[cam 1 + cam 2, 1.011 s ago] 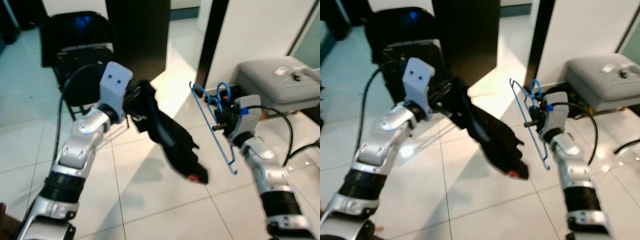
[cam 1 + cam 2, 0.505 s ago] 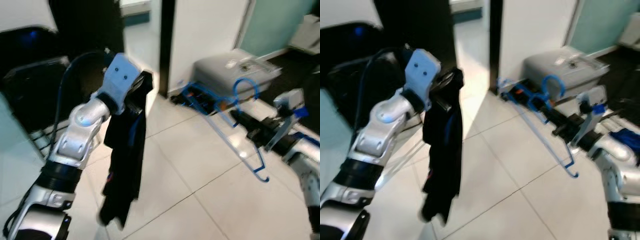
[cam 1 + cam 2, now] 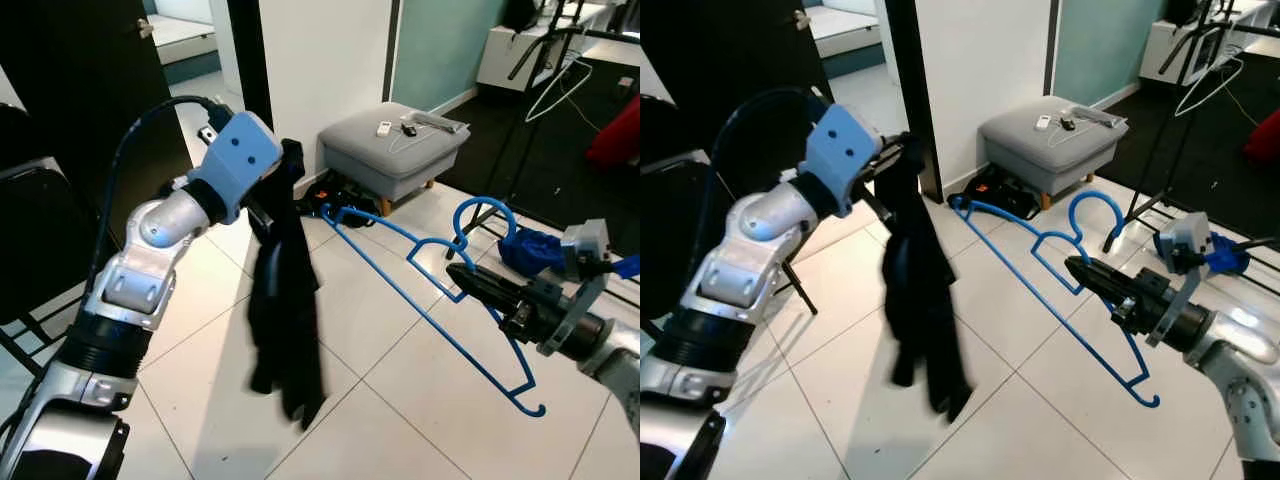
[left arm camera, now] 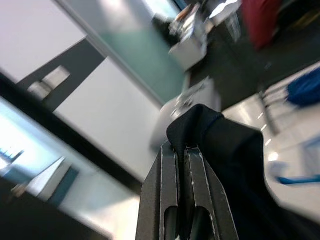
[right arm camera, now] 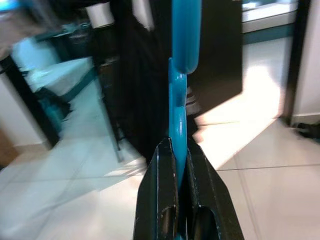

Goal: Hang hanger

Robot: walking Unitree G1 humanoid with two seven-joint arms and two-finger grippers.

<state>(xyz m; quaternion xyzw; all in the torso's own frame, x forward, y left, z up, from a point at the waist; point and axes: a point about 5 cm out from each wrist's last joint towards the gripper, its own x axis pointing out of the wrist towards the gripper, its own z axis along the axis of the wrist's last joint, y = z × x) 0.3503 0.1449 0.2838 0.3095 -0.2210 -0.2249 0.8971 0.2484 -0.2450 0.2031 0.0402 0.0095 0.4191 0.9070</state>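
Here my left arm is raised, elbow bent, forearm angling up and inward so that my left gripper point(image 3: 268, 190) sits high over the tiled floor point(image 3: 390, 360); its fingers point(image 4: 176, 165) are pinched tight on a fold of the black garment point(image 3: 285, 300), which hangs limp straight down from them. My right arm reaches forward and inward from the right, forearm nearly level, and my right gripper point(image 3: 470, 282) has its fingers point(image 5: 167, 165) closed narrow on the blue hanger point(image 3: 420, 300) near its neck. The hanger is held in the air above the floor, between the garment and my right wrist, lying tilted rather than upright: its long axis runs from its far tip near the grey ottoman point(image 3: 395, 140) down to the near tip by my right forearm, and its hook curls upward just above my fingers. Garment and hanger are apart, not touching.
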